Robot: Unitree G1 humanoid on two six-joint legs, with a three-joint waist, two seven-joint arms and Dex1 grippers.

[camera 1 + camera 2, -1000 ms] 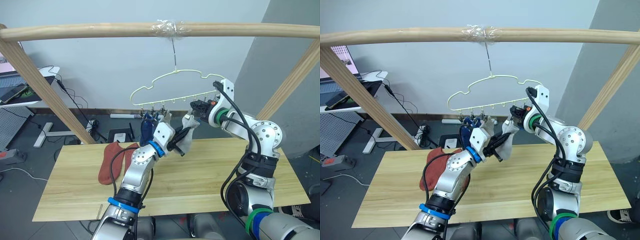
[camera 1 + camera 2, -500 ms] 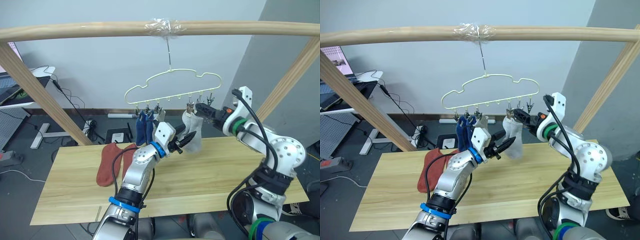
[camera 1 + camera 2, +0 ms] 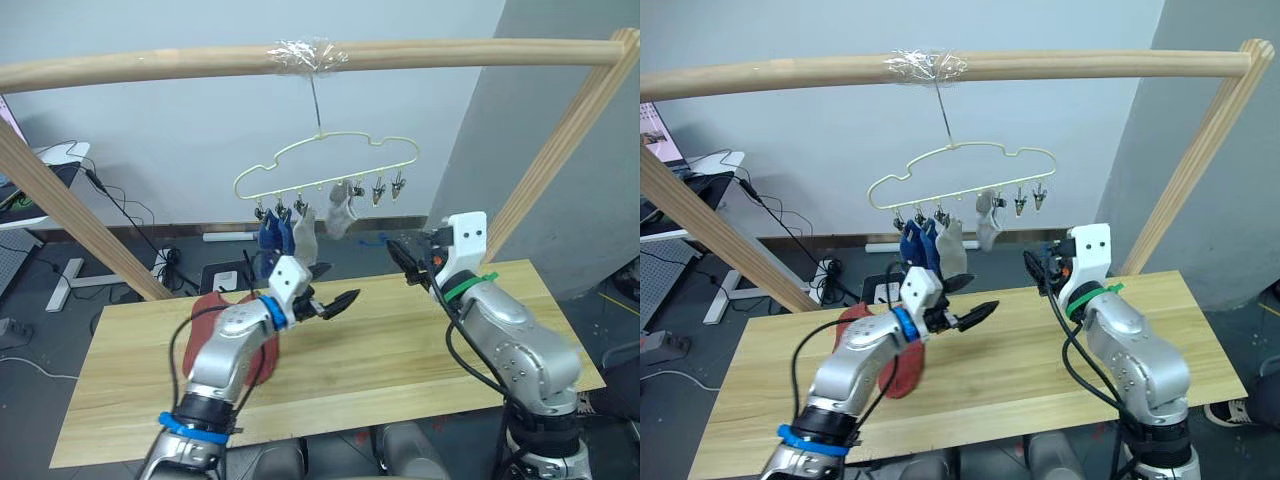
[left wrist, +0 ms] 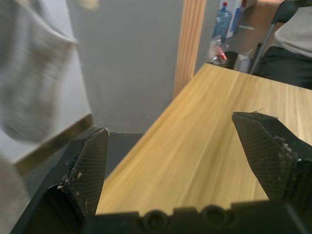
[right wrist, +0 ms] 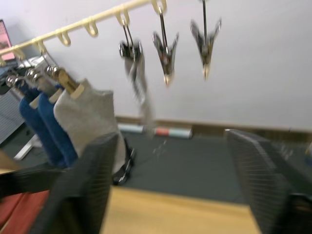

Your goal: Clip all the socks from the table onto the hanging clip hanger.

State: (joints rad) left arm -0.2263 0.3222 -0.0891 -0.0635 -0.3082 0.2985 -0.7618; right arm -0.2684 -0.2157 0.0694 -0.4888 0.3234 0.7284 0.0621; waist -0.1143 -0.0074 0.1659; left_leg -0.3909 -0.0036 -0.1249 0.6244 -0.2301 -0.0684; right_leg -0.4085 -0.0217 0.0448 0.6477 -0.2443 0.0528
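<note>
The pale yellow-green clip hanger (image 3: 322, 158) hangs from the wooden pole. Two blue socks (image 3: 270, 233) and a light grey sock (image 3: 306, 230) hang clipped at its left. A second grey sock (image 3: 343, 211) hangs from a clip near the middle, also seen edge-on (image 5: 139, 84). Rust-red socks (image 3: 207, 306) lie on the table (image 3: 400, 350), partly hidden behind my left arm. My left gripper (image 3: 335, 287) is open and empty over the table, below the hanger. My right gripper (image 3: 402, 252) is open and empty, to the right of the hanging socks and lower.
Two free clips (image 5: 185, 41) hang at the hanger's right end. Slanted wooden poles (image 3: 545, 150) frame both sides of the table. A desk with cables (image 3: 60, 165) stands behind at the left.
Both grippers have opened and drawn back down from the hanger. The grey sock they held now hangs on its own from a clip. The camera has shifted.
</note>
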